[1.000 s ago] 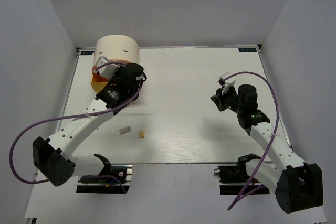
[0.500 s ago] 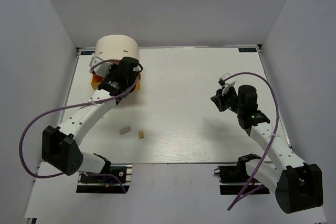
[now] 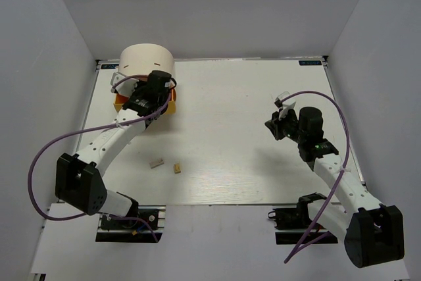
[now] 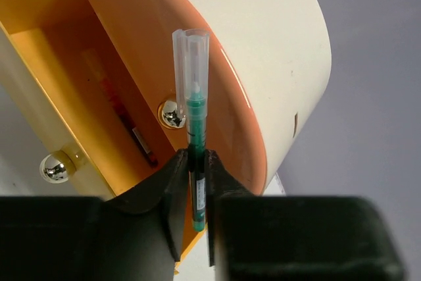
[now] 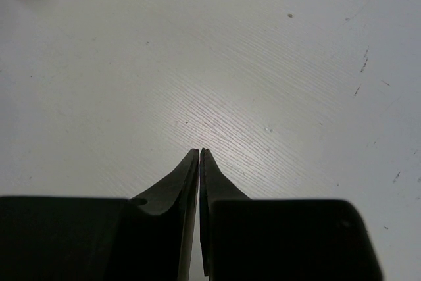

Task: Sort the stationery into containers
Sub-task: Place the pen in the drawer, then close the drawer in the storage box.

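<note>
My left claw (image 4: 197, 179) was clamped on a thin pen (image 4: 193, 116), pinching its lower barrel so the clear plastic cap (image 4: 190, 47) stood up past my fingertips, with green showing inside. Just beyond the claw sat the drum (image 4: 283, 51), a smooth cream cylinder. Its orange tray (image 4: 39, 51) stood open to the claw's left, glossy-walled, with shiny round metal knobs (image 4: 171, 114). A second pen (image 4: 128, 129), reddish along its barrel, lay inside that tray.

I judged the sorting partly done: one pen stowed, mine raised beside the tray but not yet let go. Well behind the claw, toward my base, the grey block (image 3: 156, 162) and the tan block (image 3: 177, 168) lay loose on the desk (image 3: 263, 176), close together. I saw no highlighters anywhere. My right claw (image 5: 199, 154) was pressed together and empty over pale, finely grained desk.
</note>
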### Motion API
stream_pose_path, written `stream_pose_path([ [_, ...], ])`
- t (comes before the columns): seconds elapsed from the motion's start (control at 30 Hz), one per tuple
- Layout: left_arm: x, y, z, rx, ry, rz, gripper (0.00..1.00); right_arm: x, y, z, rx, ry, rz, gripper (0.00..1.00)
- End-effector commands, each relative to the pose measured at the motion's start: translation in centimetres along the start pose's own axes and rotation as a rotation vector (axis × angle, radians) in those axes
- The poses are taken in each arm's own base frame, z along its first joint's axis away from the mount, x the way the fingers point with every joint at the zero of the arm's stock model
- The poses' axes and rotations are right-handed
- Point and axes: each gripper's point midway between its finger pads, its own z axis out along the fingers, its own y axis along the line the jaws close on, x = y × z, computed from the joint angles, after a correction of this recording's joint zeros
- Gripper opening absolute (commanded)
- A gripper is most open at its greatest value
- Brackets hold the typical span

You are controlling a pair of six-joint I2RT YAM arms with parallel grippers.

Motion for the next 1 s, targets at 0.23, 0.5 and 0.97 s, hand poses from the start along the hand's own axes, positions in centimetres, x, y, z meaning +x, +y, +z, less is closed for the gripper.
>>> stream_pose_path([
  [0.23, -0.1, 1.1, 0.3, -0.030, -0.002, -0.025, 0.43, -1.1, -0.4, 0.1, 0.005, -0.040, -0.036, 0.12],
  [0.5, -0.8, 0.0, -0.6, 0.001, 0.031, -0.046, 0.47, -1.0, 0.0, 0.1, -0.020, -0.036, -0.053, 0.15],
  [0.97, 1.6, 4.1, -8.2, 0.307, 0.424, 0.417, 0.30, -1.0, 0.2, 0.6, -0.051, -0.021, -0.072, 0.07],
])
